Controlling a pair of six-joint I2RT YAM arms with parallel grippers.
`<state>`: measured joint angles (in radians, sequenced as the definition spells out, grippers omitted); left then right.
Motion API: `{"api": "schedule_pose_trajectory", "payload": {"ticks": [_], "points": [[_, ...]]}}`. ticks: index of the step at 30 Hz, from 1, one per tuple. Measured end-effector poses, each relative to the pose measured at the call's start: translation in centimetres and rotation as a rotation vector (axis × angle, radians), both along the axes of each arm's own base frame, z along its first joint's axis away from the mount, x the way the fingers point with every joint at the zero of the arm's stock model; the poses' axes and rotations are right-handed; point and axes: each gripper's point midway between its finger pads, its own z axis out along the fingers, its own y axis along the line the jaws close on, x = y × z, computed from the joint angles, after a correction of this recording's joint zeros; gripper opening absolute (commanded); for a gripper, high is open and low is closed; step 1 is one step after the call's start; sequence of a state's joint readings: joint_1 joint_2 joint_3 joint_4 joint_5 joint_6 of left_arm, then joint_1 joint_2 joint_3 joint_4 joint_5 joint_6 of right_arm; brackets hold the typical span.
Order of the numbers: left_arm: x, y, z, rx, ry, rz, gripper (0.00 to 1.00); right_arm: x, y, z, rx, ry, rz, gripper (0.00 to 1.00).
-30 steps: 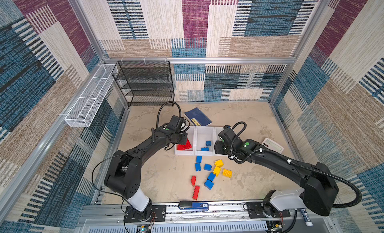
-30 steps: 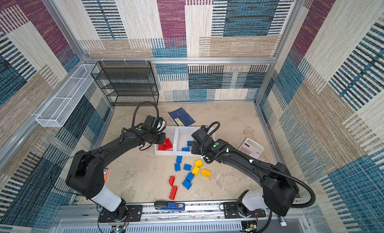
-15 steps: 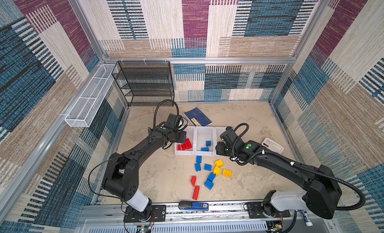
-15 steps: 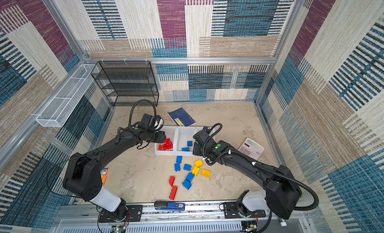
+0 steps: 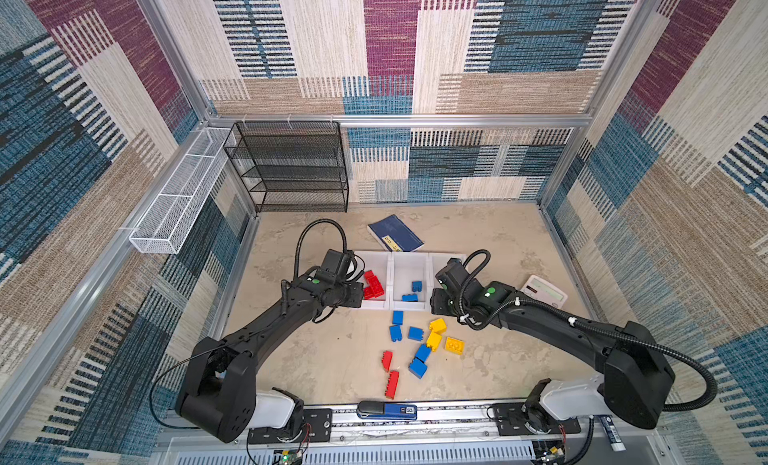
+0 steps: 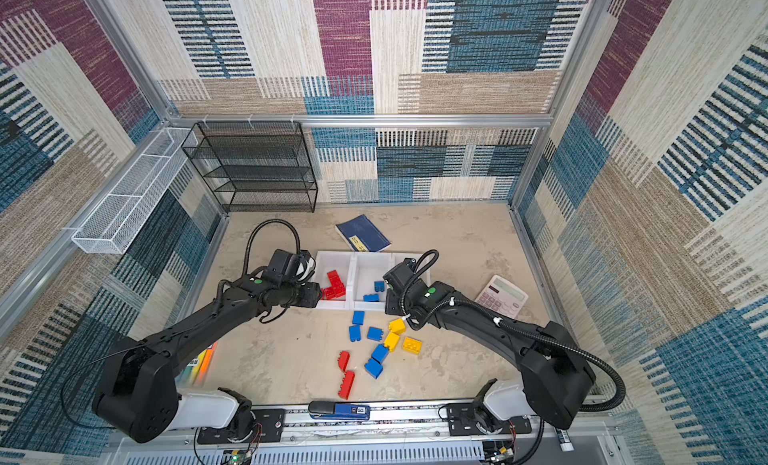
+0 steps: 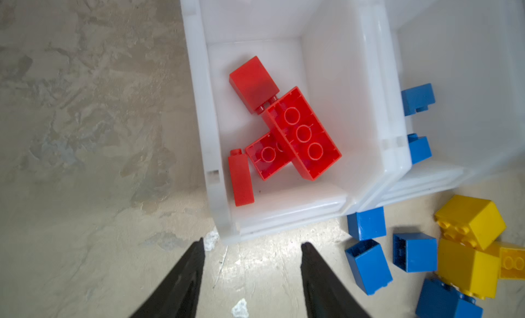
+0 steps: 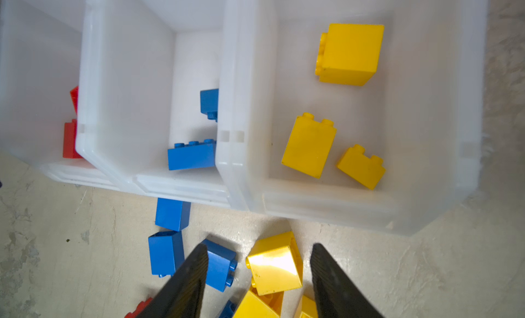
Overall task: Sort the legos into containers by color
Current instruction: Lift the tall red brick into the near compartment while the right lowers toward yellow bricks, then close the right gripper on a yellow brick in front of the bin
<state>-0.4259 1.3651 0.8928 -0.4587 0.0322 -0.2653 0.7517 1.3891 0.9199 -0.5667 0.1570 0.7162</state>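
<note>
Red legos [image 7: 302,133] in bin [image 7: 196,103]; L pincer [image 7: 252,244] now open, backed off.

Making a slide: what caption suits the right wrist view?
Open right pincer over a loose yellow brick; three yellow bricks already in the bin beyond.

Blk mesh rack [image 5: 291,168] back, wht wire basket [image 5: 178,201] L wall; booklet [image 5: 395,233], calculator [image 5: 544,291], stapler [image 5: 386,410].

Lab cell: patchwork walls [image 5: 390,47], aluminium frame [image 5: 457,120]
</note>
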Motion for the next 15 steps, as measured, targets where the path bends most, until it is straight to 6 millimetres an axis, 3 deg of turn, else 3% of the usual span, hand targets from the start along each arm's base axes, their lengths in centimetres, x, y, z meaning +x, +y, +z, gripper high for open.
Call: {"api": "schedule_pose_trajectory", "payload": {"ticks": [15], "points": [[-1.6, 0.7, -0.8, -0.036, 0.024, 0.062, 0.58, -3.8, 0.5, -4.9, -0.111, 0.138, 0.089, 0.60]]}}
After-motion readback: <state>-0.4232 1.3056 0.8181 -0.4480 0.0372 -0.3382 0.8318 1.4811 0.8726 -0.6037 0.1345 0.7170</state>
